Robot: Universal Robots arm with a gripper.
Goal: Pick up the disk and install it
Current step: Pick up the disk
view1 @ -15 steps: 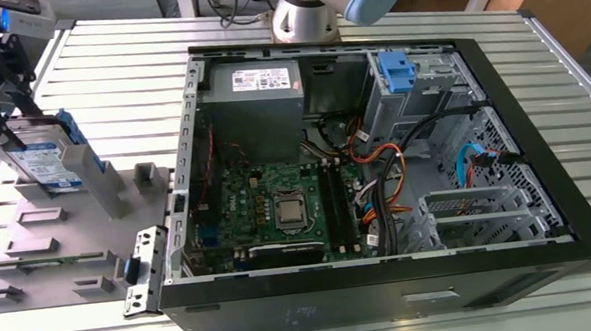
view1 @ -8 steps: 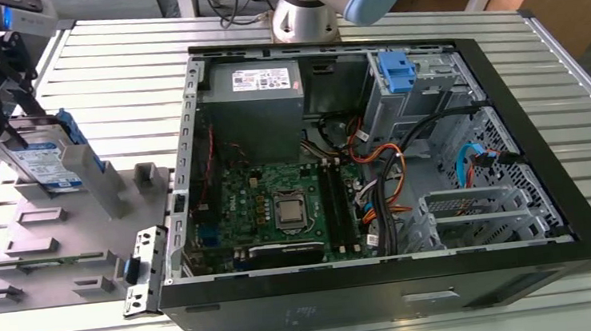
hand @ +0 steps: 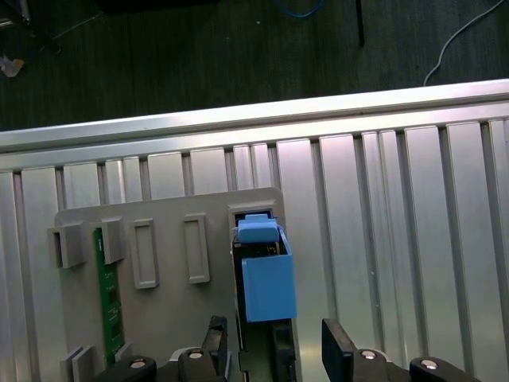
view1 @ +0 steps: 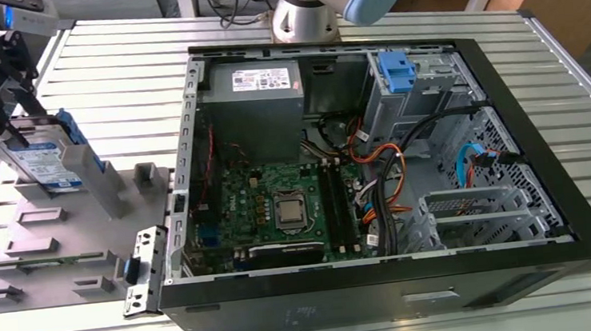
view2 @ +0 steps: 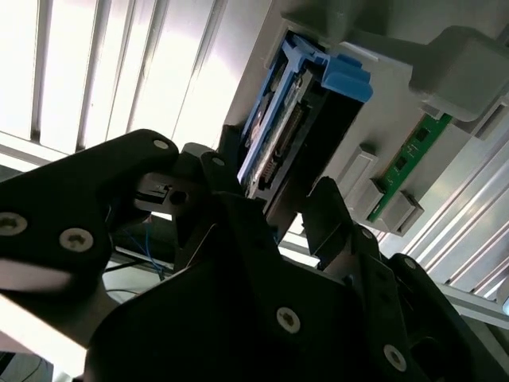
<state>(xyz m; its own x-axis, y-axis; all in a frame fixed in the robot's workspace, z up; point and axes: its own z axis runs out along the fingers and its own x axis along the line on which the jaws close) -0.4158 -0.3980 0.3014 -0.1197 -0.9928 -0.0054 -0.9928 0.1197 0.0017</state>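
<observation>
The disk [view1: 47, 165] stands on edge in a slot of the grey holder [view1: 68, 249] at the exterior view's left, its silver labelled face showing and its blue carrier [hand: 266, 286] around it. My black gripper [view1: 12, 126] hangs right over its top end. In both wrist views the two fingers [hand: 338, 350] straddle the disk [view2: 274, 127] with a gap on each side, so the gripper [hand: 274, 350] is open around it and not clamped.
The open computer case [view1: 555, 191] lies to the exterior view's right, with a motherboard, cables, a grey power-supply box [view1: 257, 96] and a blue bracket [view1: 396, 72] in its drive bay. A green memory module [hand: 107, 294] sits in the holder. The table is ribbed aluminium.
</observation>
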